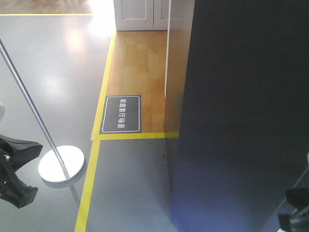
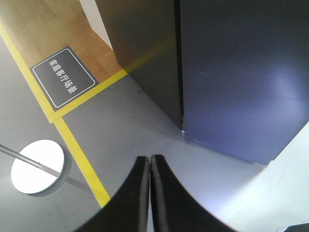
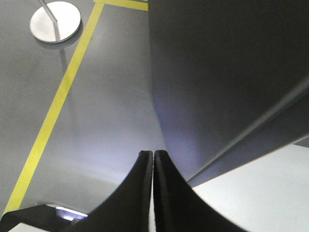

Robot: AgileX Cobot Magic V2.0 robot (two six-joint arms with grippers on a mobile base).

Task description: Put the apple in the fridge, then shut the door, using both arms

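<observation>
**Sheen on nearly everything**

The fridge (image 1: 241,121) on the right wears a smooth, dark satin skin with a faint bluish gleam. The grey floor (image 1: 53,63) is glossy; far off, wood planks (image 1: 137,63) look lacquered. The stand base (image 1: 61,165) near left is polished metal.

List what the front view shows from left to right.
left arm → stand base → floor sign → fridge
</observation>
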